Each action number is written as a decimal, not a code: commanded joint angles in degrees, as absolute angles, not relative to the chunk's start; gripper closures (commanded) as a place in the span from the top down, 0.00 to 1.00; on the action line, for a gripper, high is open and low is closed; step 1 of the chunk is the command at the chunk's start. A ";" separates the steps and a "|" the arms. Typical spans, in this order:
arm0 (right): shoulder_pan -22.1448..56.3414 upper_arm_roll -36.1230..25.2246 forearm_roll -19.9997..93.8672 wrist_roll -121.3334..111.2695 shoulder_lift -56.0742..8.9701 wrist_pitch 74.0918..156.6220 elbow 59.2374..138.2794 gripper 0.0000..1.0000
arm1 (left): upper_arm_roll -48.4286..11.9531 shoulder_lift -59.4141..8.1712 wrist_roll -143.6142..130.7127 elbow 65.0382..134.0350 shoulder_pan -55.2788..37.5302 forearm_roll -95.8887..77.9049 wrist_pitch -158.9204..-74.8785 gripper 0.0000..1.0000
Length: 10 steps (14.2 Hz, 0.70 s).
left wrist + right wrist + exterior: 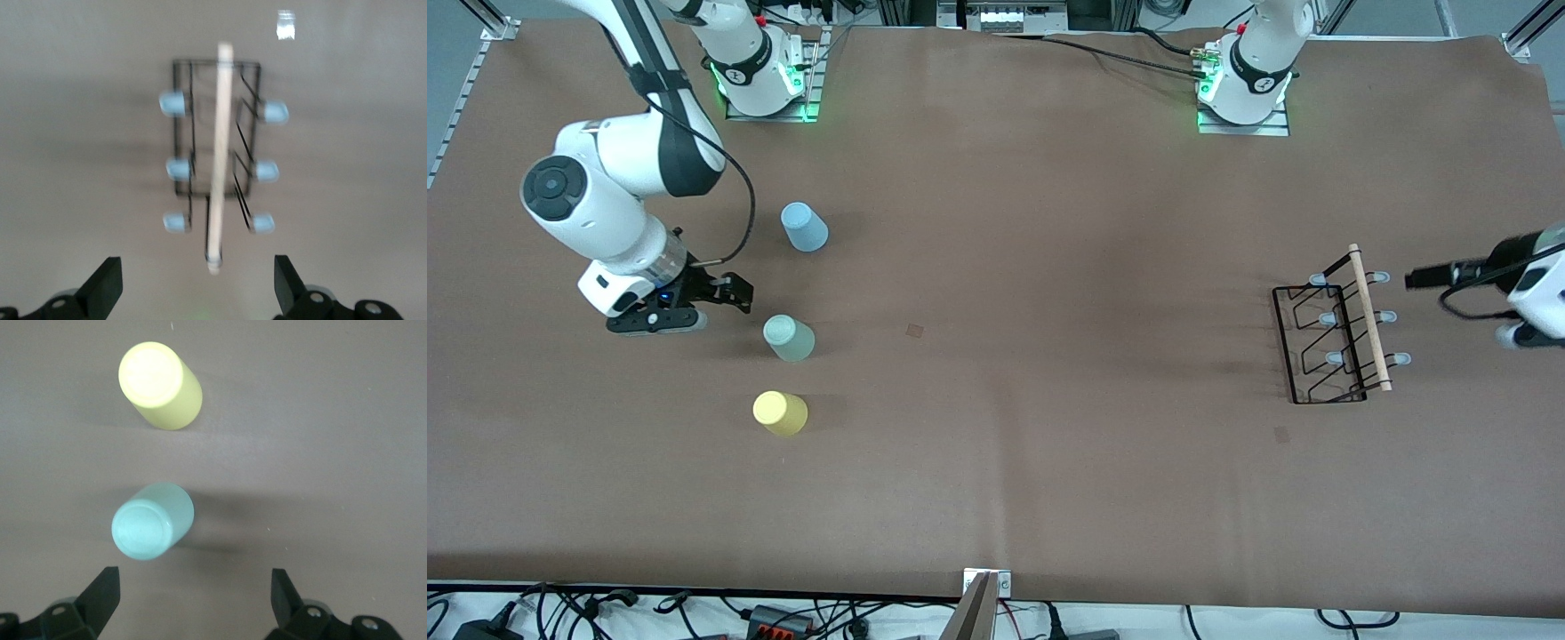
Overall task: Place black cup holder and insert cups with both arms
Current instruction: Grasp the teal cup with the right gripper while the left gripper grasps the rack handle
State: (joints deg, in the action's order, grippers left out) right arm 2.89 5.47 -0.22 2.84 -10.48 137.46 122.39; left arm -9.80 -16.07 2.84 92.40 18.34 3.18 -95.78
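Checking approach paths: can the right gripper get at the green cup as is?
Probably yes: the right gripper is open beside the green cup, with bare table between them.

3 cups (789, 339) near right gripper (725, 298), black cup holder (1334, 329) by left gripper (1423, 279)

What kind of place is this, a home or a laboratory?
Most likely a robotics laboratory: two arms bolted to a paper-covered table, aluminium framing at its corners, loose cables along the edge, and only the cup holder and cups as props.
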 commanded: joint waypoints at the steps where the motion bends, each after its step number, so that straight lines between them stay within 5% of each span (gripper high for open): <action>1: 5.44 5.36 0.53 4.38 -12.12 142.02 122.96 1.00 | -10.37 -14.41 4.39 100.17 18.11 5.54 -108.05 1.00; 4: 7.11 5.36 0.53 4.83 -15.28 145.98 122.70 1.00 | -10.46 -13.19 4.83 109.14 18.28 5.54 -119.25 0.97; 7: 8.35 5.36 0.53 6.68 -17.66 150.02 122.70 1.00 | -10.46 -12.57 5.89 113.98 18.28 5.54 -124.17 0.81; 10: 8.53 5.19 0.53 6.77 -19.51 150.56 122.78 1.00 | -10.46 -12.66 6.06 114.78 18.37 5.54 -124.80 0.52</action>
State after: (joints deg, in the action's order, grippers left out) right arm 8.11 5.52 -0.21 6.44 -18.67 149.33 122.51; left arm -10.23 -15.27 4.93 112.32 17.93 4.59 -123.91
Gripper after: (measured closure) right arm 0.000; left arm 0.278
